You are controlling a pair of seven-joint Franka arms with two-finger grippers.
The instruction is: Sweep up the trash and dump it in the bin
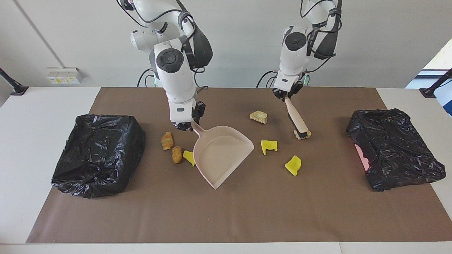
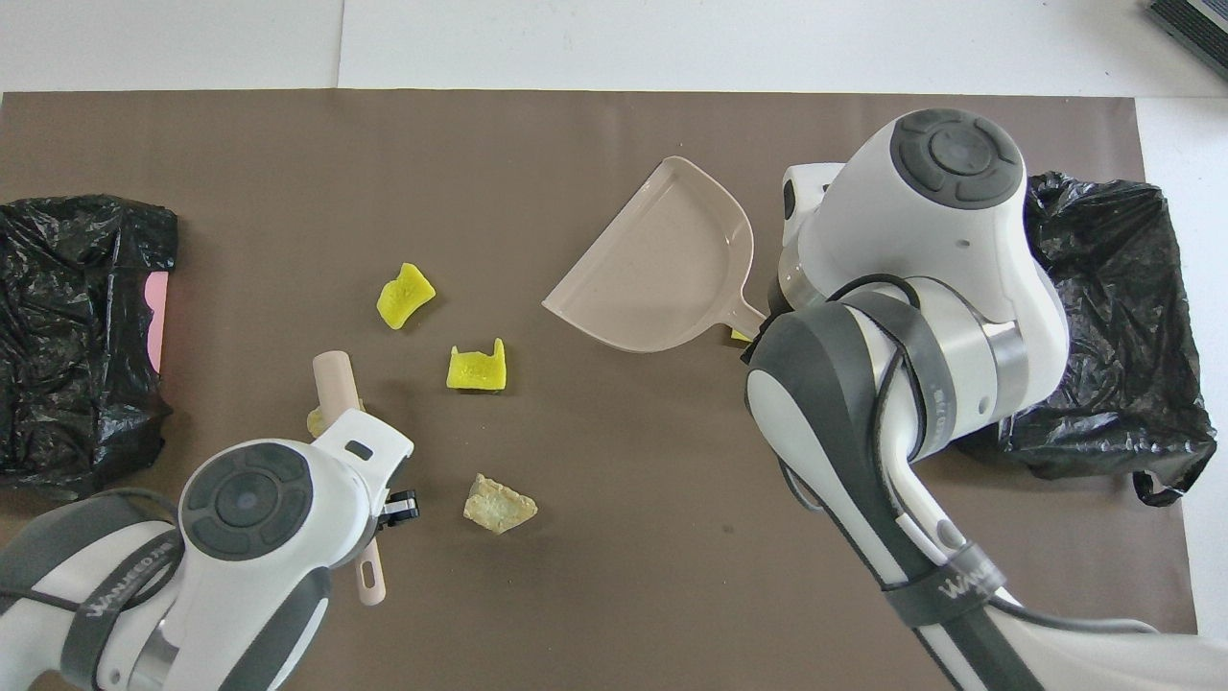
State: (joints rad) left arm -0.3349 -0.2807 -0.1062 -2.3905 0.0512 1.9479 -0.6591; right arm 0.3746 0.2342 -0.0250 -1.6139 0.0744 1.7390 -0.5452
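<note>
Two arms work over a bench (image 1: 21, 148) covered with brown paper (image 1: 226, 211). At the right arm's end, the right claw (image 1: 184, 126) is closed around the handle of a pink plastic dustpan (image 1: 220, 155), a smooth, shallow scoop whose wide mouth faces the left arm's end of the bench. The left claw (image 1: 284, 96) grips the pale handle of a small brush (image 1: 296, 120), which slants down until its dark bristles meet the paper, against a tan chunk (image 1: 306, 134).

Seven foam chunks lie scattered on the paper. Two bright yellow pieces (image 1: 269, 146) (image 1: 293, 165) sit between the brush and the dustpan's mouth, so a stroke from the brush toward the pan would likely carry them in; the brush arm is the nearer one. A rough, bread-like tan piece (image 1: 259, 117) lies nearer to the robots than these. Two orange-tan chunks (image 1: 167, 140) (image 1: 177, 155) and a yellow sliver (image 1: 189, 157) lie beside the pan's closed back, outside its mouth.

A bin lined with crinkled, glossy black plastic (image 1: 97, 155) stands at the right arm's end; another (image 1: 393, 148), showing pink at one edge, stands at the left arm's end.
</note>
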